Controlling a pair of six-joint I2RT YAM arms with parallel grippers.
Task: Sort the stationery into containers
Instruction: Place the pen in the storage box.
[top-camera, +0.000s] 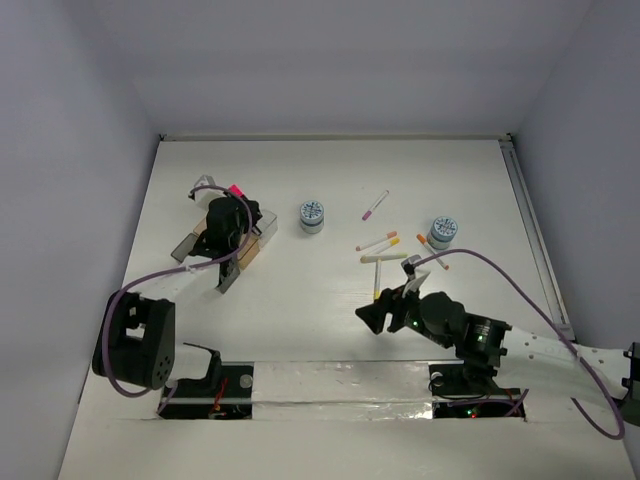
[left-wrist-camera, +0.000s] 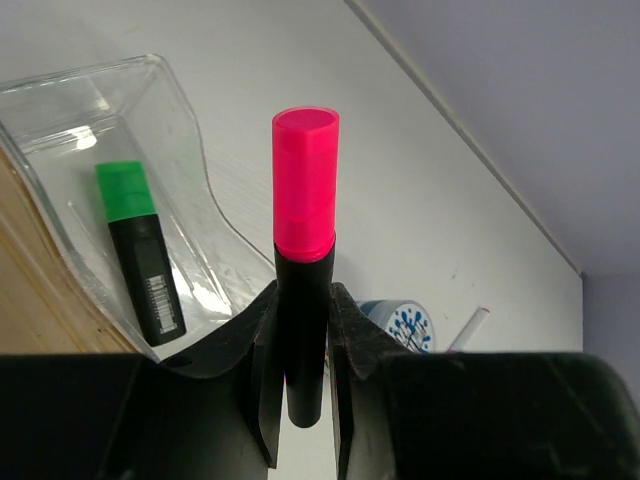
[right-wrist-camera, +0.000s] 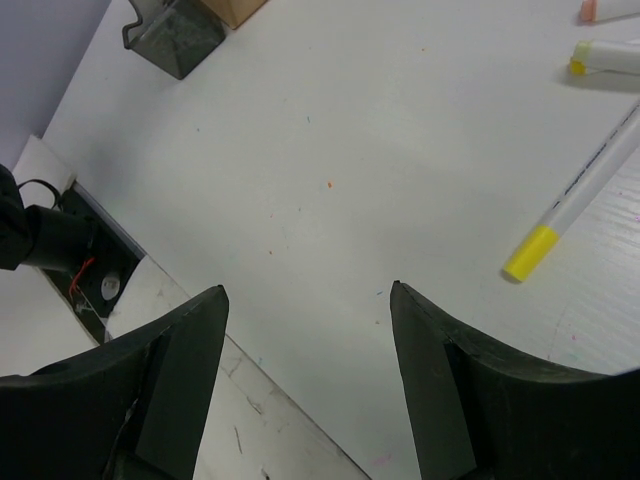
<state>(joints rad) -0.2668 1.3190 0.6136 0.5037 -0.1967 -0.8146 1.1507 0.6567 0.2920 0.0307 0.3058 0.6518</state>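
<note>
— How did the surface and the room look?

— The table (top-camera: 330, 330) was white and flat, with a few tiny coloured spots in the right wrist view. Plain pale grey walls (top-camera: 330, 70) stood on three sides of it.

— Where was the pink marker (left-wrist-camera: 305, 190)?

— It was in the left gripper (left-wrist-camera: 303, 340), at the upper left of the top view, above the trays (top-camera: 248, 255). The two fingers were clenched on its black body, one on each side.

— Which way did it point?

— In the left wrist view its long axis ran straight up the frame. The pink cap pointed up, away from the gripper. In the top view the cap stuck out toward the far wall.

— Was something in a tray?

— Yes. A green marker (left-wrist-camera: 140, 250) lay in the clear tray (left-wrist-camera: 190, 130), at the left of the wrist view. Its axis also ran nearly up the frame, a little tilted, with the green cap at the upper end. A tan tray (left-wrist-camera: 25, 300) was just beside the clear one, at the lower left edge.

— And the right gripper (right-wrist-camera: 305, 350)?

— It was released, with the fingers wide apart and bare table showing between them. A pen (right-wrist-camera: 585, 195) lay at the right of that view, on a diagonal, with its yellow tip toward the lower left. Two round tubs stood well apart near the middle of the top view.
</note>
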